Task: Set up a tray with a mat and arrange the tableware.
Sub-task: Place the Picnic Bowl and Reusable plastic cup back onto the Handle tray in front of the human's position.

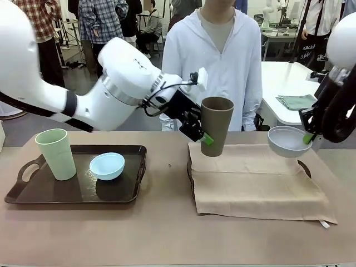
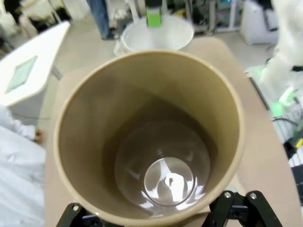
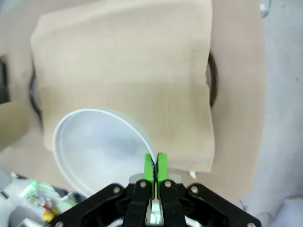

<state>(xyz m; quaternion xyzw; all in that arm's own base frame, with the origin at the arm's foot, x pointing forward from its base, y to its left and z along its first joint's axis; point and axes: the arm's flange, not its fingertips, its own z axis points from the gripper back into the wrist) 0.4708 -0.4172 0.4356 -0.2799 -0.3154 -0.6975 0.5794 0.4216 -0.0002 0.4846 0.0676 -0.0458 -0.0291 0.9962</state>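
Observation:
My left gripper [image 1: 204, 137] is shut on the brown cup [image 1: 216, 125] and holds it upright well above the left rear part of the beige mat [image 1: 256, 178]. In the left wrist view I look down into the brown cup [image 2: 151, 137], which is empty. My right gripper [image 1: 307, 138] pinches the rim of the whitish-blue bowl [image 1: 288, 140] and holds it over the mat's right rear part. The right wrist view has the bowl [image 3: 99, 146] in my green pads [image 3: 155, 170] above the mat [image 3: 128, 71]. The pale green cup [image 1: 57, 153] and light blue bowl [image 1: 107, 165] stand on the left tray [image 1: 33, 192].
The mat covers a second tray whose handle [image 1: 304, 167] sticks out at the right. A person in a white hooded top [image 1: 214, 61] stands at the far side of the table, behind the brown cup. Bare tabletop lies between the trays and along the front edge.

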